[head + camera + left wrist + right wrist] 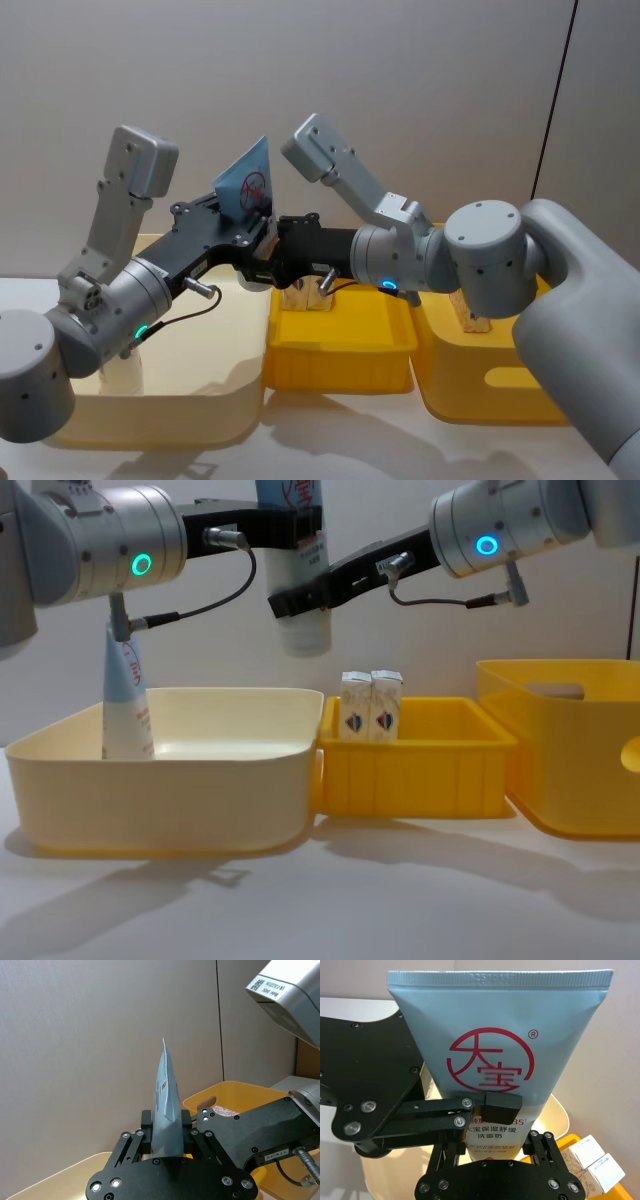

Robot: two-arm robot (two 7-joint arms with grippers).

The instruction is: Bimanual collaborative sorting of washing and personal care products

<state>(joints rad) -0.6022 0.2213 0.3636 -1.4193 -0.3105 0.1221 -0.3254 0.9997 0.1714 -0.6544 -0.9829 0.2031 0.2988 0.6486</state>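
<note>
Above the gap between the cream bin (160, 770) and the small yellow bin (415, 770), both grippers meet on one light-blue tube (247, 185), held cap-down with its crimped end pointing up. The left gripper (167, 1132) has its fingers closed on the tube's middle, seen edge-on from the left wrist view, so the print on that side is hard to read. The right gripper (492, 1142) comes in from the other side and is closing on the same tube lower down; from its wrist camera the red circle mark is clear, but the left gripper's black finger (502, 1106) crosses the text under it and covers part of the lettering.

From the chest view the tube's top is cut off by the upper edge, and only the white cap (304, 635) hangs free, well above the cream bin's rim with lots of open air under it.

A second tube (126, 700) stands upright in the cream bin near its left wall, its tip hidden behind the left arm. Two small white cartons (371, 705) stand touching each other at the back left of the small yellow bin, the rest of its floor bare. The big yellow bin (565, 745) sits to the right, cut off by the edge, and what's inside is too hard to make out
</note>
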